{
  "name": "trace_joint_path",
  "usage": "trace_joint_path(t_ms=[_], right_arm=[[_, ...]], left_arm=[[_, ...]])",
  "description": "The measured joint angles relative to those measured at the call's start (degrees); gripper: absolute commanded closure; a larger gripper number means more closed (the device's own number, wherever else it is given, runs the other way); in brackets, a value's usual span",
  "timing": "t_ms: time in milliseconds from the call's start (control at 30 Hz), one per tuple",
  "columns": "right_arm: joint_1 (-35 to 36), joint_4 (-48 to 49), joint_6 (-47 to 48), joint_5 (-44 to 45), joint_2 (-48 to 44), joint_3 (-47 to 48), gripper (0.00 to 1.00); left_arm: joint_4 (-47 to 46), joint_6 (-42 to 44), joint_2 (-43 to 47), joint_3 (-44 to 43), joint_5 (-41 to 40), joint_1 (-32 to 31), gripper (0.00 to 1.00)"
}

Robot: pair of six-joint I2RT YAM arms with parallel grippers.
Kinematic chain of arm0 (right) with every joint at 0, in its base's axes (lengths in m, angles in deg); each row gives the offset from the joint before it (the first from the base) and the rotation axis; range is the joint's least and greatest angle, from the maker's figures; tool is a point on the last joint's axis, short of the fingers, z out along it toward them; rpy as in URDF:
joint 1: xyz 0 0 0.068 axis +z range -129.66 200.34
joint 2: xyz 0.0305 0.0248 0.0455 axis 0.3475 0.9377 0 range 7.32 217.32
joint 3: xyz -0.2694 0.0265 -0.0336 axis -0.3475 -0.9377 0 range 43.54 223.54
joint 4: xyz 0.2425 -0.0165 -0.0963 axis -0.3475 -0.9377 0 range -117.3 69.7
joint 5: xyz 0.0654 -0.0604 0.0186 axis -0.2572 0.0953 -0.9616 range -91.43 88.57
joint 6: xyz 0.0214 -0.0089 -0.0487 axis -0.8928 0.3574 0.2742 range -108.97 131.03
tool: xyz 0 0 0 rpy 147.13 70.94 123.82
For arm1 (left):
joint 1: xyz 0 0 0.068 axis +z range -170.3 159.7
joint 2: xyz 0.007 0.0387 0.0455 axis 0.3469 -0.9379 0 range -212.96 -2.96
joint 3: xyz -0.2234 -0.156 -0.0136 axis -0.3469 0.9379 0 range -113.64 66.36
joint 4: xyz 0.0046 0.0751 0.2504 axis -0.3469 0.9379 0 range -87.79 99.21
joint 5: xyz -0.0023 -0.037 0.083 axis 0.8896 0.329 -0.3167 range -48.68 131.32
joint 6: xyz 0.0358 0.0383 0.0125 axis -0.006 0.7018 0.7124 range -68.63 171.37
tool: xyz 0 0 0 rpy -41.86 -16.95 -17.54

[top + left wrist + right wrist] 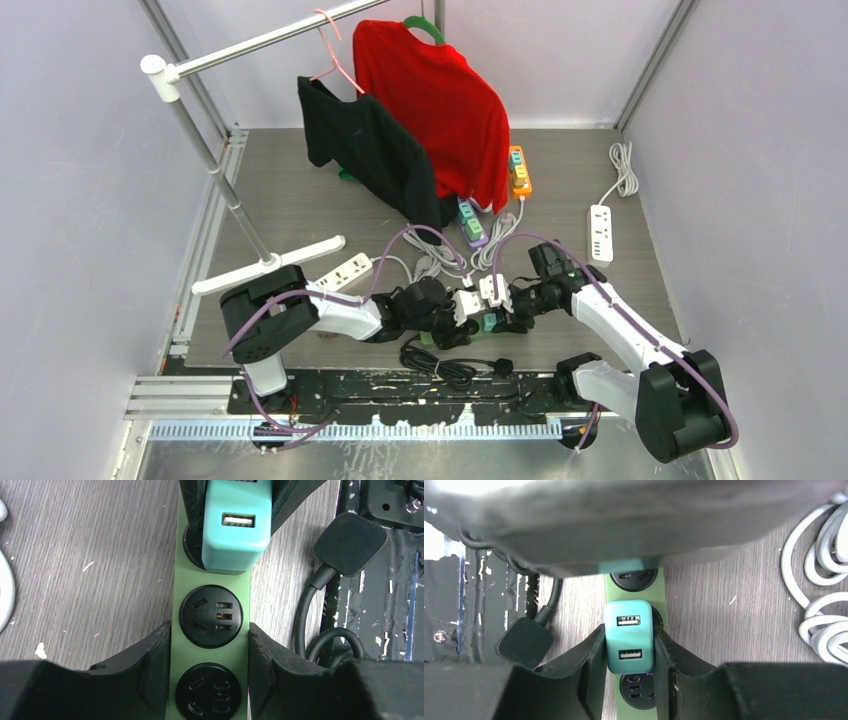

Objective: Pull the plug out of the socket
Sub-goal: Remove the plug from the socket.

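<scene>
A green power strip (210, 582) with round black sockets lies on the wooden table near the front edge. A teal plug (235, 540) with two USB ports sits in one of its sockets. My left gripper (210, 647) is shut on the strip, one finger against each long side, a socket away from the plug. In the right wrist view the teal plug (629, 637) stands on the strip (663, 597), and my right gripper (629, 647) is shut on the plug's two sides. From above, both grippers (468, 318) (503, 312) meet at the plug (489, 322).
A black plug and its coiled cable (350, 542) lie just beside the strip by the black base plate. White cable coils (824, 605) lie on the other side. Further back are white strips (600, 232) (345, 272), a purple strip (470, 222), an orange strip (520, 172) and hanging shirts (430, 110).
</scene>
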Motion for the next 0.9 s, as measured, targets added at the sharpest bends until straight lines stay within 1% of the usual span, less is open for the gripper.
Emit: trace_joint_path(t_ms=[133, 267, 367, 500, 567, 667, 733, 800, 900], right_arm=[[0.09, 2.27, -6.43, 0.61, 0.02, 0.00, 0.91], [-1.25, 3.04, -8.83, 0.72, 0.02, 0.00, 0.92], [-3.67, 1.18, -5.18, -0.96, 0.04, 0.35, 0.93], [-4.90, -6.05, 7.04, -1.73, 0.94, 2.64, 0.93], [-4.81, -9.11, 13.44, -2.21, 1.16, 2.89, 0.92], [-2.80, -11.13, 18.12, -2.12, 1.18, 2.89, 0.91], [-1.64, -11.17, 18.82, -1.44, 1.20, 2.91, 0.91], [-1.14, -10.58, 17.62, -0.87, 1.29, 3.13, 0.92], [-0.70, -7.74, 10.78, 0.11, 1.49, 3.21, 0.92]], left_arm=[[0.04, 0.00, -0.09, -0.11, -0.02, 0.04, 1.00], [-0.20, 0.04, -0.09, -0.11, -0.11, 0.22, 1.00], [-2.14, 0.09, -0.11, 0.37, -0.63, 0.31, 1.00], [-4.44, 0.00, -0.11, 0.90, -1.09, 0.20, 1.00], [-4.57, 0.00, -0.24, 0.90, -1.07, -0.17, 1.00], [-4.24, 0.20, -0.74, 0.68, -0.79, -0.66, 1.00], [-3.50, 0.42, -0.87, 0.26, -0.63, -0.74, 1.00], [-2.80, 0.46, -0.92, -0.11, -0.59, -0.74, 1.00], [-2.29, 0.07, -1.09, -0.44, -0.66, -0.50, 1.00]])
